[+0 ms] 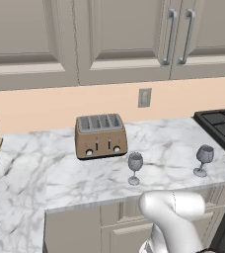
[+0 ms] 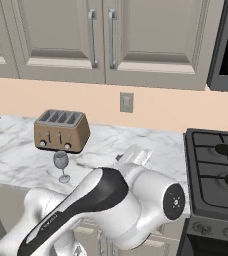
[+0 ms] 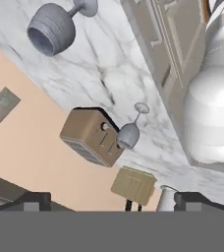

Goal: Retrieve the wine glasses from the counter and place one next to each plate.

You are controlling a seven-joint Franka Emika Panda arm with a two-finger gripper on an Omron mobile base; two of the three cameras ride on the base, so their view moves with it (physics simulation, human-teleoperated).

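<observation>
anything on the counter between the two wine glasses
Nothing: in the left base view only bare marble counter lies between the left wine glass and the right wine glass. The toaster stands behind and left of that stretch.

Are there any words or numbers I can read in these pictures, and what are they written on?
Robot arm: small grey lettering along the dark part, too small and blurred to read.
Toaster: round knobs and levers on the front, no readable words or numbers.
Wall outlet: no text.
Stove: knobs along the front edge, no readable markings.
Nothing else carries any writing.
</observation>
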